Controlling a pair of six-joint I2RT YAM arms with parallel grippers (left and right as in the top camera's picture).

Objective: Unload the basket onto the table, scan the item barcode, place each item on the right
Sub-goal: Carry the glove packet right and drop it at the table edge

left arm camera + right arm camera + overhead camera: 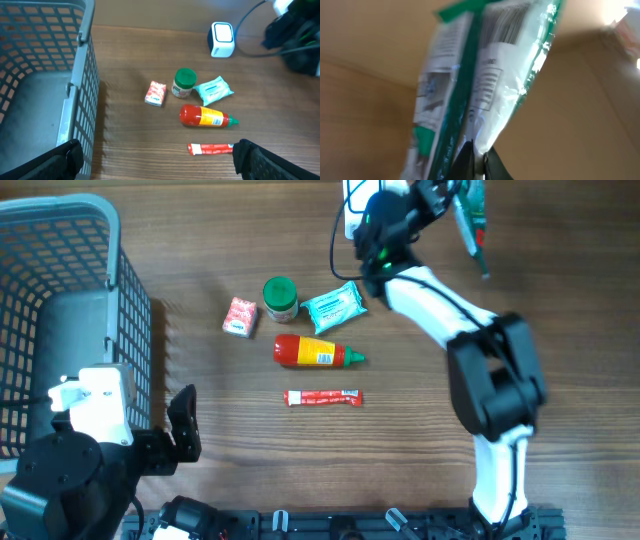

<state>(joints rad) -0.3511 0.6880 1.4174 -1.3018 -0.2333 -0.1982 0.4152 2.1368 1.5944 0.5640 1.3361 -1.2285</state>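
Though the wrist view is blurred, I can see a glossy, crinkled film packet (485, 75), green and white with fine dark bars printed near its top. The right gripper (477, 156) pinches its lower edge, fingers pressed together on it. From overhead the packet hangs in the air beyond the red sauce bottle (318, 353) and to its right, with the right arm folded sharply over a white boxy scanner (222, 39). My left gripper (185, 425) sits high, left of the bottle, spread wide and holding nothing, beside a grey mesh basket (130, 330). Just behind the bottle lie a green-lidded jar (280, 297), a soft teal pouch (335, 306) and a small red carton (240, 316). A flat red sachet (322, 397) lies in front.
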